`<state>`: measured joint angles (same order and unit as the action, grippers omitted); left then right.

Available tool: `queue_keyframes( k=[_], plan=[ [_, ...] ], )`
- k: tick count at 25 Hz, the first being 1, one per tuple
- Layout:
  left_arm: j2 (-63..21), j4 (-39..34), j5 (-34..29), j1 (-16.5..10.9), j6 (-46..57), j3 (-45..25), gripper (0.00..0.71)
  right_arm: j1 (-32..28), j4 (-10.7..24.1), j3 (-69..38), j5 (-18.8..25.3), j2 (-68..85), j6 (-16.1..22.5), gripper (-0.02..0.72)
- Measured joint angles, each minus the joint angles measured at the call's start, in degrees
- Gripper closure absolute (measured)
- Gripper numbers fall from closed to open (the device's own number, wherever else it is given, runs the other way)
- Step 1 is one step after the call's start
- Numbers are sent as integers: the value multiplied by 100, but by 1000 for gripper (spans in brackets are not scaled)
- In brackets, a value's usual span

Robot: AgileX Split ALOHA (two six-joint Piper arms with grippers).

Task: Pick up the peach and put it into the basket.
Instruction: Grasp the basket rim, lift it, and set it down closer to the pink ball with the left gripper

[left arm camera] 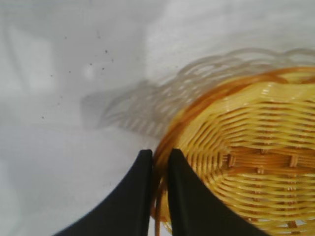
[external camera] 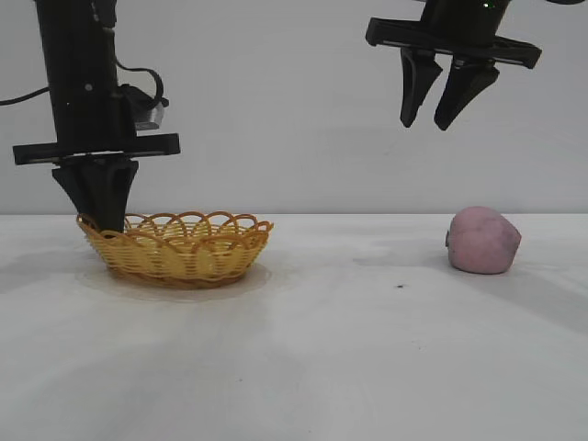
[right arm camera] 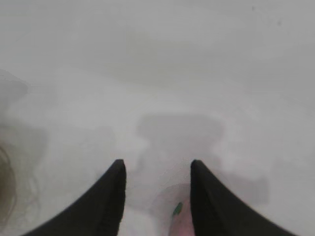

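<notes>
- bare white tabletop [external camera: 303, 367] fills the near ground; one tiny dark speck [external camera: 401, 286] lies on it, in front of the fruit and a little to its left.
- peach, a roundish matte dusty-pink lump [external camera: 483, 240] with a small dark spot at its left end, rests on the table at the right, well apart from the basket and untouched.
- right gripper [external camera: 439, 118] hangs high above the table, above the peach and a little to its left, tilted downward, black fingers parted with clear air between them, holding nothing. its wrist view shows a pink edge, probably the peach [right arm camera: 178, 222], low between the fingertips, so it looks lined up for a descent.
- shallow oval yellow-orange woven wicker basket with scalloped loop rim [external camera: 175, 246] sits on the table at the left, empty.
- left gripper [left arm camera: 158, 158] points straight down at the basket's left end, fingers pinched together on the rim: the wrist view shows the orange rim strands running up between the two black fingers. likely reason: to pin the light basket so it will not slide or tip when the fruit arrives.
- judgement: pick not yet begun; next comes lowering the right gripper over the peach.
- plain pale wall [external camera: 294, 110] behind.
</notes>
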<state>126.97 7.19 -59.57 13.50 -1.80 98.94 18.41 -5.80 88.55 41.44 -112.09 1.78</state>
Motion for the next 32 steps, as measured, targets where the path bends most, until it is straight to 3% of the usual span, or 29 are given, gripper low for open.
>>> queue_keyframes(
  k=[4, 8, 14, 17, 21, 22, 24, 29, 32],
  plan=[
    [-444, 1262, 600, 0, 12, -272, 710, 0, 0, 0, 88, 0, 0, 447],
    [-1094, 2619, 1640, 249, -216, -1374, 710, 0, 0, 0, 151, 0, 0, 447],
    [-1468, 3461, 2638, 768, -507, -3041, 710, 0, 0, 0, 171, 0, 11, 447],
    [-1474, 3847, 2918, 778, -767, -3519, 710, -10, 0, 0, 171, 0, 11, 447],
    [-1500, 3954, 3023, 778, -903, -3641, 710, -10, 2, 0, 171, -4, 11, 447],
    [-1500, 3954, 3023, 778, -903, -3641, 643, -10, 2, 0, 171, -4, 11, 447],
    [-1511, 3886, 3023, 778, -914, -3641, 643, -10, 2, 0, 171, -4, 11, 447],
    [-1726, 3564, 2999, 778, -924, -3643, 329, -10, 2, 0, 171, -4, 11, 447],
    [-2033, 3324, 2861, 679, -924, -3643, 307, -10, 2, 0, 171, -4, 11, 447]
  ],
)
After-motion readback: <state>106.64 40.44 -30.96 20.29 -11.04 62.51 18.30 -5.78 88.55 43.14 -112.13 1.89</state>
